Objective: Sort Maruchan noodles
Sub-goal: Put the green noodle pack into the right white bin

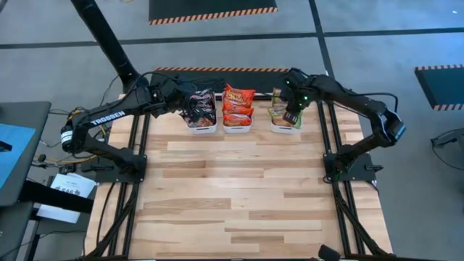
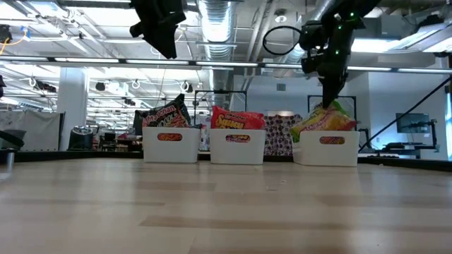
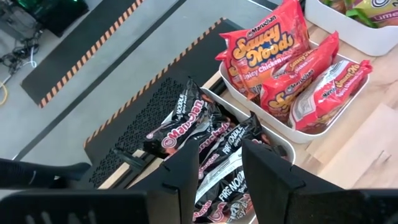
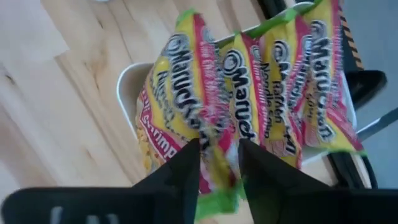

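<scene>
Three white bins stand side by side at the table's far edge. The left bin (image 1: 201, 129) holds black-maroon Maruchan packets (image 3: 186, 127). Red-orange packets (image 3: 273, 53) fill the middle bin (image 1: 238, 128), standing on edge. Green and yellow packets (image 4: 280, 81) stand in the right bin (image 1: 285, 130). My left gripper (image 3: 221, 171) hangs open high above the black packets (image 2: 164, 116) and touches nothing. My right gripper (image 4: 219, 165) is down at the right bin, letting go of a green packet (image 2: 321, 120). My right gripper is opening its two fingers at the packet's upper end (image 4: 214, 134). It comes from above, pointing down. The packet stands tilted in the right bin among the other green packets, with its lower part inside the bin.
The wide wooden table top (image 1: 239, 196) lies in front of the bins. A black mat (image 3: 134, 124) lies just beyond the far edge, behind the left bin. The arms' frames run along the table's left and right sides.
</scene>
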